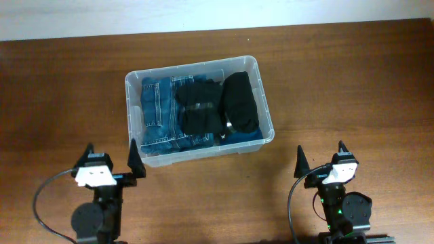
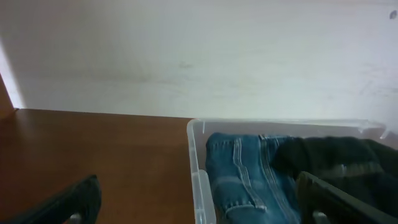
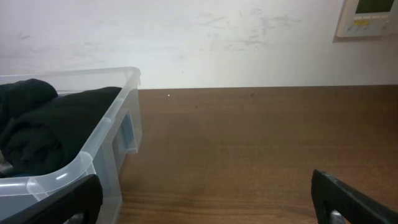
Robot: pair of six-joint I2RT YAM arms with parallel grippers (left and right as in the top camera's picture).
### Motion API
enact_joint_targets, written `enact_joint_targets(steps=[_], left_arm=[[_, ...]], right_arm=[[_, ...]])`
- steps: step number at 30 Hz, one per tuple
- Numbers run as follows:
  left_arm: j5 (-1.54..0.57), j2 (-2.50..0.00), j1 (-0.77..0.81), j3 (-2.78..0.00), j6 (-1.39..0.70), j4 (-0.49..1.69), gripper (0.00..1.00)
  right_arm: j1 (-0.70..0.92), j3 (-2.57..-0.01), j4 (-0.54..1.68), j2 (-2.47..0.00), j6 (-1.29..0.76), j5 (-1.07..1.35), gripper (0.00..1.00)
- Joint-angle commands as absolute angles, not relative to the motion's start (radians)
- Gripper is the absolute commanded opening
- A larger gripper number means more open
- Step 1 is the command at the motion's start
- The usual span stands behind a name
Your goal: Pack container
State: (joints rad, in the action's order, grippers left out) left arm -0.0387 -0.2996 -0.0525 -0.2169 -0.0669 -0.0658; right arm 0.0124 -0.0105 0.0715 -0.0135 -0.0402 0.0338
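The left gripper [image 1: 110, 154] is hanging at 7 o'clock over the table [image 1: 352, 81] and the right gripper [image 1: 321, 153] at 5 o'clock, both spread wide and gripping nothing. Beyond them, towards 12 o'clock, the container [image 1: 192, 64] is sitting near the table's centre, holding blue jeans [image 1: 159, 112] and black garments [image 1: 241, 102]. Only the left wrist and overhead views are showing the jeans' seams; only the right wrist view is showing a white wall panel [image 3: 367, 15] at 1 o'clock.
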Motion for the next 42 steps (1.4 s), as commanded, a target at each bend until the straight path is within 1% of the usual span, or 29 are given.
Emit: enact_joint_targets(steps=[1, 6, 10, 18, 21, 42], left_arm=[[-0.065, -0.228, -0.052, -0.142, -0.052, -0.084, 0.99], [-0.065, -0.156, -0.052, -0.053, -0.052, -0.126, 0.99], [-0.061, -0.109, -0.052, -0.008, -0.051, -0.120, 0.99], [-0.029, -0.028, -0.052, -0.009, 0.001, 0.088, 0.99], [-0.027, -0.005, -0.052, -0.008, 0.051, 0.081, 0.99], [-0.038, -0.005, -0.053, -0.009, 0.039, 0.080, 0.99]], right_arm=[[0.004, -0.006, 0.078, -0.004, -0.034, 0.025, 0.98], [0.004, -0.006, 0.078, -0.004, -0.034, 0.025, 0.98], [0.004, -0.006, 0.078, -0.004, -0.034, 0.025, 0.98], [0.004, -0.006, 0.078, -0.004, -0.033, 0.025, 0.98], [0.004, -0.006, 0.078, -0.004, -0.033, 0.025, 0.98], [0.004, -0.006, 0.078, -0.004, -0.034, 0.025, 0.98]])
